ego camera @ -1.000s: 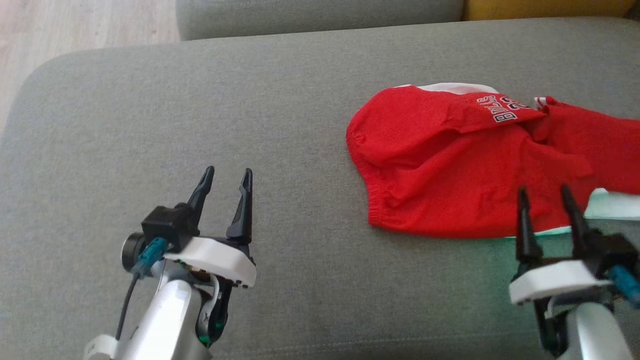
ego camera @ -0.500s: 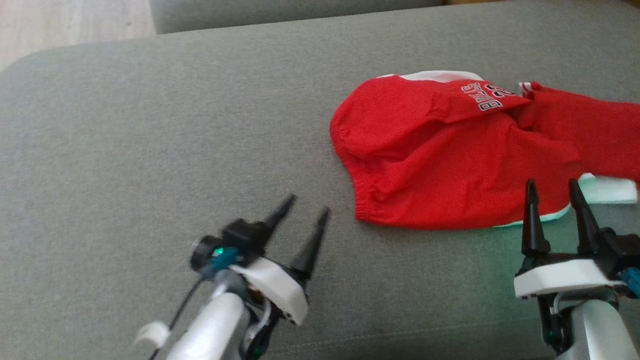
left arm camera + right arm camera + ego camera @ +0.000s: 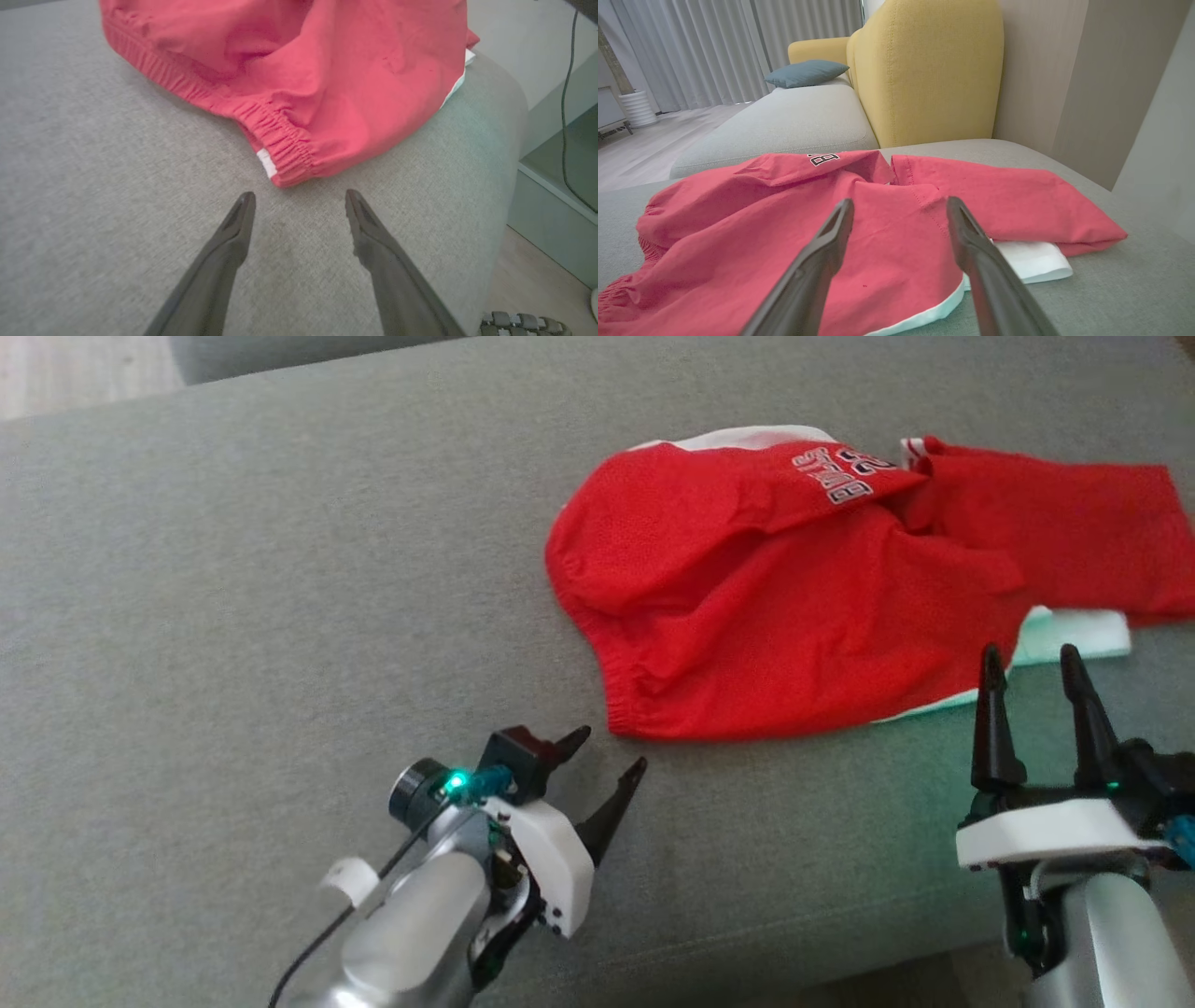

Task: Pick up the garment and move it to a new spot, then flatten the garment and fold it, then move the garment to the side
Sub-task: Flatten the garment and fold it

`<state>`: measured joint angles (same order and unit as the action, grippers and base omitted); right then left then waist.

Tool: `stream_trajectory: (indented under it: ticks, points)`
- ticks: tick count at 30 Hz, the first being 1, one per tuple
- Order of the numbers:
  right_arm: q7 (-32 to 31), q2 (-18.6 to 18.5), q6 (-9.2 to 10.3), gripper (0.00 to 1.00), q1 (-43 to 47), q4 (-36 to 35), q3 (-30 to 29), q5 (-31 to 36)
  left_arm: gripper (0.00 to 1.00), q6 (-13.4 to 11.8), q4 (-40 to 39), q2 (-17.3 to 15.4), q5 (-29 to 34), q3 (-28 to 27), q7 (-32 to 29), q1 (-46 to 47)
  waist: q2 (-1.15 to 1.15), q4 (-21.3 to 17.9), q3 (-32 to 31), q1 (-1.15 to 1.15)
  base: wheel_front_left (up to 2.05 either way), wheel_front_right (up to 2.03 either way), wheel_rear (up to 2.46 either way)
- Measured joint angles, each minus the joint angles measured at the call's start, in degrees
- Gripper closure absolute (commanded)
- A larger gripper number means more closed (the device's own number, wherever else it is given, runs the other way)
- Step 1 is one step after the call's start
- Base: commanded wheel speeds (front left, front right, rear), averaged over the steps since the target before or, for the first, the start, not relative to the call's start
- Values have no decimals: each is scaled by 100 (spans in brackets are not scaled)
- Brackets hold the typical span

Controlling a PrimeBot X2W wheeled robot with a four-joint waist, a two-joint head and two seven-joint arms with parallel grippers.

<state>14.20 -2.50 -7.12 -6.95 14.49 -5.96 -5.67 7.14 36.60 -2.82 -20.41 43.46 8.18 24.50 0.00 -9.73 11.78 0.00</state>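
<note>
The left tool point(image 3: 611, 749) hangs low over the grey sofa seat point(image 3: 233, 616). Its two dark tapered fingers are spread apart and empty, with the tips aimed at the near left corner of the garment point(image 3: 794, 607) and just short of it. In the left wrist view that corner is a gathered elastic waistband point(image 3: 285, 135), puckered into fine ribs, with a small white patch at its end. The seat is coarse woven fabric with rounded edges, and its left half is open grey cloth with room to move. The garment is thin red cloth, lying crumpled in soft folds on the seat's right half. It has white lettering point(image 3: 845, 476) on a turned-over flap near its far side, and white trim point(image 3: 1074, 635) peeps from under its right part. The right tool point(image 3: 1027, 655) hovers at the garment's near right edge, fingers apart, gripping nothing. Beyond the garment, the right wrist view shows a yellow backrest point(image 3: 924, 70) and a blue cushion point(image 3: 805, 73).
</note>
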Motion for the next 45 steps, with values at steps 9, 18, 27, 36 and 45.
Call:
stream_trajectory:
  ticks: [9,18,27,36,45]
  points:
    - [2,0,0,0,-70,35,19,-96,100,1,448,11,-296,270,199,415,0,-297,152,0,0,0,0]
    - [18,0,1,0,-66,36,-30,-80,100,-91,338,8,-413,115,604,520,0,-111,6,0,0,0,0]
    - [18,-1,1,0,-34,44,-14,30,100,-221,-599,-245,-307,-539,612,99,0,309,-305,0,0,0,0]
    - [-7,-1,0,0,138,32,73,71,100,-292,-1014,-643,-63,-706,612,-320,0,662,-411,0,0,0,0]
    - [-9,-1,1,0,132,34,283,62,100,-257,-712,-775,127,-510,287,3,0,571,-187,0,0,0,0]
